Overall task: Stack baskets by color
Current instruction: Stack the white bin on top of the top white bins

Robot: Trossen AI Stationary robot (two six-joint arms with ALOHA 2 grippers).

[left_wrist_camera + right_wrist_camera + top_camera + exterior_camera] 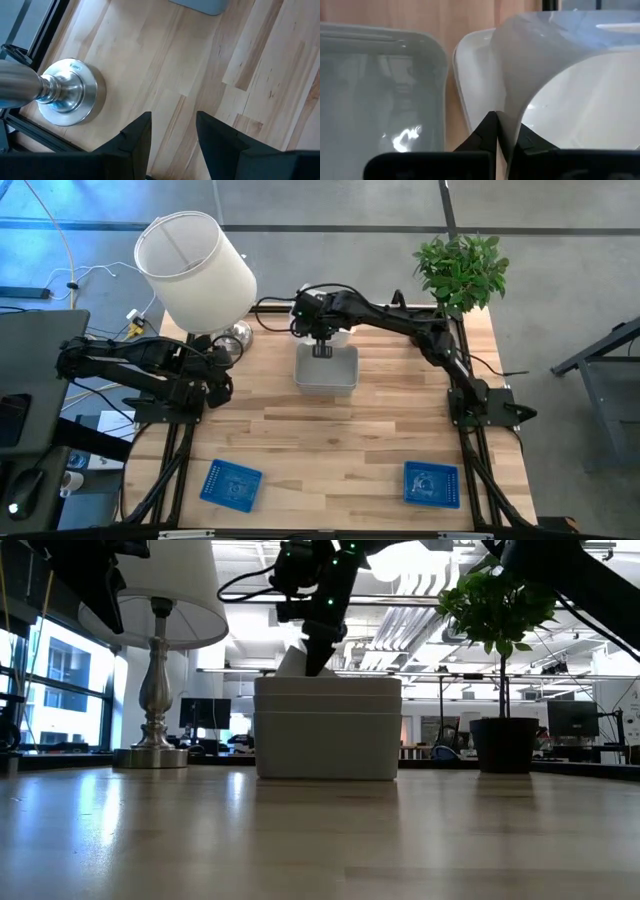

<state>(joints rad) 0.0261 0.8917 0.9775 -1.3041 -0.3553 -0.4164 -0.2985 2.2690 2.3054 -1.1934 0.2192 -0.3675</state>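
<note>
Pinched between my right gripper's fingers is the thin wall of a white basket, tilted up over another white basket, with a translucent grey basket just beside it. That pinch is narrow — if the rim slips, the basket drops crooked instead of nesting.

From above, my right gripper sits over the pale stack at the table's far middle; 2 blue baskets lie well apart near the front edge, unstacked.

At table height, the held basket leans above the stack — lowered at that angle, a corner could catch the rim and shove the pile.

My left gripper waits, fingers spread and empty, beside the lamp base; any careless swing there could knock the lamp.
</note>
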